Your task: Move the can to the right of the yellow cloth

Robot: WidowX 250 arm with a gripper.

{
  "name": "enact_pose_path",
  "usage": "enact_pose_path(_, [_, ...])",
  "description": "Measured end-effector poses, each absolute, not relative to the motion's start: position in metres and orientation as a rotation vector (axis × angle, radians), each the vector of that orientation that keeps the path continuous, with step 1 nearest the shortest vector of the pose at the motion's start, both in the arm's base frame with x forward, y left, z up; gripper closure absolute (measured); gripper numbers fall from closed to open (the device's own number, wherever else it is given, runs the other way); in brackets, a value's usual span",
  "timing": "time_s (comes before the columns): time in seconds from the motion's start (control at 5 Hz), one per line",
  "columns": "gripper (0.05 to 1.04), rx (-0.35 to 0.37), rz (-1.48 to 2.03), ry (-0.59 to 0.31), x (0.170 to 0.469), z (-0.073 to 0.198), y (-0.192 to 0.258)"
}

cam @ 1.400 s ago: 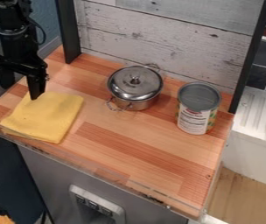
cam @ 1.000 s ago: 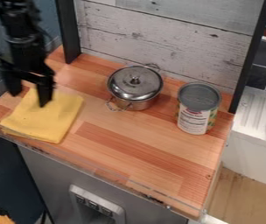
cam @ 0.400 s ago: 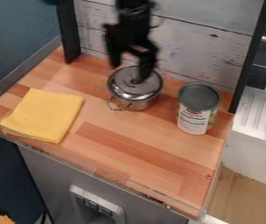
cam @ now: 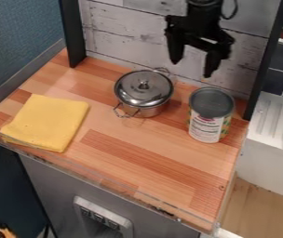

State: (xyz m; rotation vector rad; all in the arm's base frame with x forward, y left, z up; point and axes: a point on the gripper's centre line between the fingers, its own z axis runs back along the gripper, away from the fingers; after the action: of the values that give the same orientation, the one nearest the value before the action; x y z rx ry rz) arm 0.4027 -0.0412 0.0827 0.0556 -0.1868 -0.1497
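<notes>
My gripper (cam: 192,69) hangs in front of the white plank wall, above and a little left of the can, its two fingers spread apart with nothing between them. The can (cam: 208,116) stands upright near the right side of the wooden counter, with a grey top and a white label on its side. A folded yellow cloth (cam: 47,122) lies flat at the counter's left side, well away from the can.
Between cloth and can, toward the back, stands a lidded metal pot (cam: 143,93) with side handles. A dark post rises at each back corner. A clear strip runs along the counter's front edge (cam: 110,178), and a white sink (cam: 274,122) lies to the right.
From over the cloth at the left, my gripper has swung right, past the pot, and risen to near the can. Cloth, pot and can have stayed in place.
</notes>
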Motion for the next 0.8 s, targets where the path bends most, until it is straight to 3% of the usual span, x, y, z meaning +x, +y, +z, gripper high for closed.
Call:
enact_pose_path(0.4, [0.084,0.053,-0.119,-0.220,0.410,0.067,-0.064])
enact_pose_path(0.8, [0.084,-0.033,-0.128,-0.193,0.406,0.064,-0.069])
